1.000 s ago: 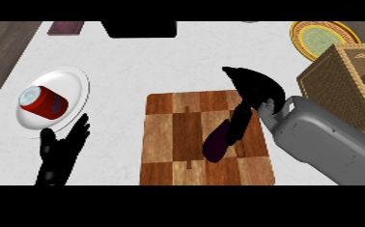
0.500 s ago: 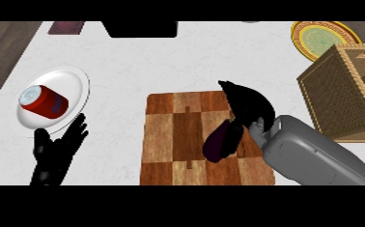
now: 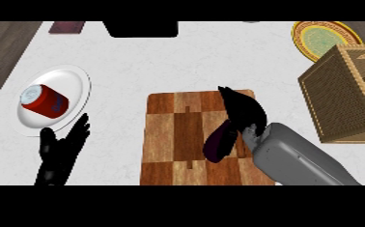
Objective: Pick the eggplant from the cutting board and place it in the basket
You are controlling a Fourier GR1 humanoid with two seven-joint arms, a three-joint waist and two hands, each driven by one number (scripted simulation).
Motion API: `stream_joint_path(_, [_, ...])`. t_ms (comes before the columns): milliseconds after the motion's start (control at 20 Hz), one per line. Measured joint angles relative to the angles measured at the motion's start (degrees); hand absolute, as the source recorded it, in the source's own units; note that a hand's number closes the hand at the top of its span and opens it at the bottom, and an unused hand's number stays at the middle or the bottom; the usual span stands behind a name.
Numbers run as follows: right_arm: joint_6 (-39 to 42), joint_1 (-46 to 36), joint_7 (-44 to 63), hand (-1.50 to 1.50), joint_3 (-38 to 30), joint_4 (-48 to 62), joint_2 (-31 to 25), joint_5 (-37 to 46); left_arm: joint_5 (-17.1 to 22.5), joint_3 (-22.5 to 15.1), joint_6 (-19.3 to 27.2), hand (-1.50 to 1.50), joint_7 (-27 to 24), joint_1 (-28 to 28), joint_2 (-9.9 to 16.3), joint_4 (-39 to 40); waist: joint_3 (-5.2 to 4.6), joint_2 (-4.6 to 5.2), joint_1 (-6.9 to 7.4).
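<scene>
A dark purple eggplant lies on the wooden cutting board, near its right side. My right hand hangs over the eggplant's upper end with fingers stretched toward the board's far edge; its palm covers part of the eggplant. The grey right forearm comes in from the lower right. The woven basket stands at the right edge, apart from the board. My left hand rests open at the lower left, fingers up.
A white plate with a red can on it sits left of the board, just above my left hand. A yellow patterned plate lies behind the basket. A dark block sits at the counter's far edge.
My right hand has drawn back toward the lower left, down over the eggplant. The eggplant lies where it was. The left hand has barely moved.
</scene>
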Motion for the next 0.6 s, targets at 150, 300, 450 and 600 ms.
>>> stream_joint_path(150, [0.48,1.37,-0.88,-1.5,-0.13,1.84,1.17,1.81,0.02,0.77,-1.09,0.0,-0.94,-0.01,0.07,0.85,0.04,-0.02,0.0])
stream_joint_path(300, [1.43,2.03,-0.98,-1.5,-0.62,3.47,2.25,2.48,0.0,1.11,-1.29,0.0,-0.03,0.15,0.0,0.05,0.01,0.02,0.05])
stream_joint_path(450, [2.64,3.04,-1.17,-1.5,-1.13,4.4,2.15,2.51,-0.55,1.15,-1.14,0.0,0.9,-0.26,-0.37,0.3,0.06,-0.01,-0.01])
stream_joint_path(600, [3.68,3.44,-1.35,-1.5,-2.09,5.42,2.91,3.0,-0.86,1.37,-1.34,0.0,1.21,-0.04,-0.66,-0.24,0.05,-0.01,0.03])
